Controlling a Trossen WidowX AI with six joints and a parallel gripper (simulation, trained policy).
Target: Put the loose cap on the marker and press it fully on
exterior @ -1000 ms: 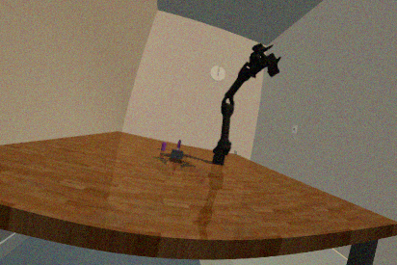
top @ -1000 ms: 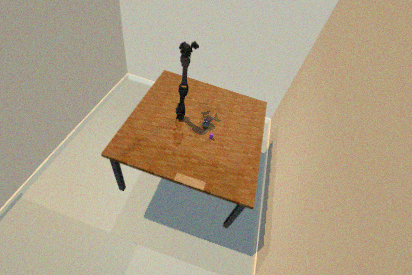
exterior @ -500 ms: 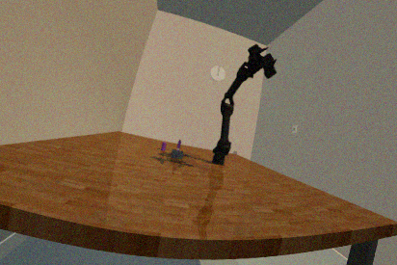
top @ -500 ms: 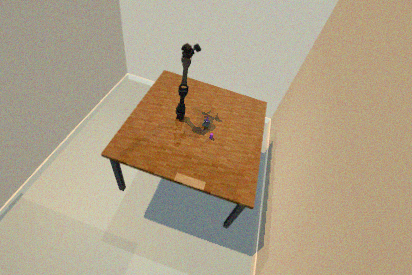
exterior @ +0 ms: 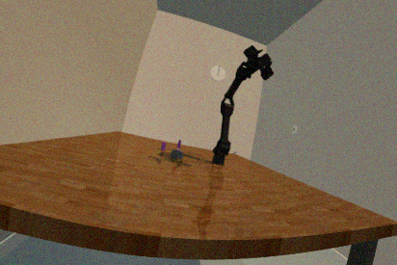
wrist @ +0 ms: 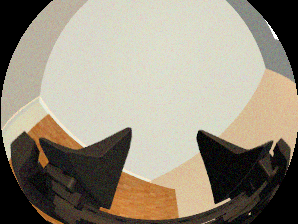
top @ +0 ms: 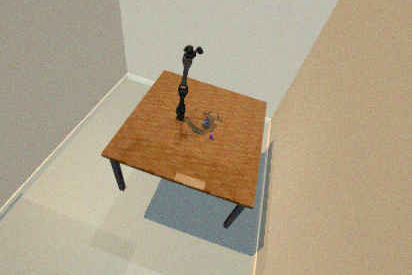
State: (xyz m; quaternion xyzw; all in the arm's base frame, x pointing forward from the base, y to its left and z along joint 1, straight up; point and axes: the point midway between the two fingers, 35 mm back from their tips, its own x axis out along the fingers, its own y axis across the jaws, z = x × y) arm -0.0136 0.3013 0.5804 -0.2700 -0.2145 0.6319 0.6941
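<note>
No readable writing. Gripper (top: 195, 51) (exterior: 264, 59) (wrist: 166, 133) up high, fingers apart. Cap (top: 211, 136) (exterior: 164, 146) on table (top: 150, 130) (exterior: 145, 198) (wrist: 145, 202), near holder block (top: 206, 124) (exterior: 176, 154) with upright marker (top: 207, 120) (exterior: 179, 144). Round wall clock (exterior: 218, 72) behind.

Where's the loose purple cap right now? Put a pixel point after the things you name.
In the exterior view, the cap (top: 211, 136) (exterior: 164, 146) stands on the tabletop (top: 150, 130) (exterior: 270, 198), just left of the holder block (top: 205, 124) (exterior: 176, 154) with the upright marker (top: 207, 119) (exterior: 179, 144).
</note>
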